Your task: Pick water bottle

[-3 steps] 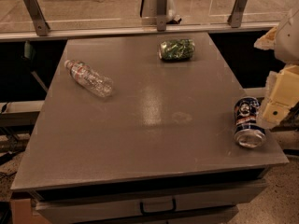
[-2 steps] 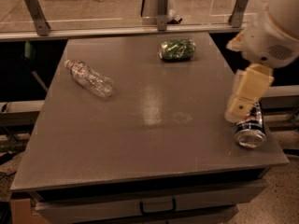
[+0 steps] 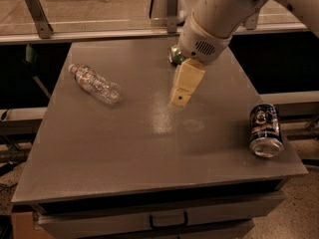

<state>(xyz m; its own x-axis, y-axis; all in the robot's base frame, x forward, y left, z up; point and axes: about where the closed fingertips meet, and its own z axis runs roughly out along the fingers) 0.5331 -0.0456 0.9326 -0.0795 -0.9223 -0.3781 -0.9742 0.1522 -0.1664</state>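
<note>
The water bottle (image 3: pixel 94 83), small, clear and ribbed with a red-and-white label band, lies on its side at the left of the grey table (image 3: pixel 124 148). My gripper (image 3: pixel 180 97) hangs from the white arm above the table's middle, to the right of the bottle and well apart from it. It holds nothing that I can see.
A dark blue soda can (image 3: pixel 265 130) lies near the table's right edge. A crushed green can (image 3: pixel 174 55) sits at the back, partly hidden behind the arm. A metal rail (image 3: pixel 99 31) runs behind the table. Drawers (image 3: pixel 164 219) sit under the front edge.
The arm has swung in from the right edge to above the table's middle, toward the bottle. The bottle and both cans have stayed where they were.
</note>
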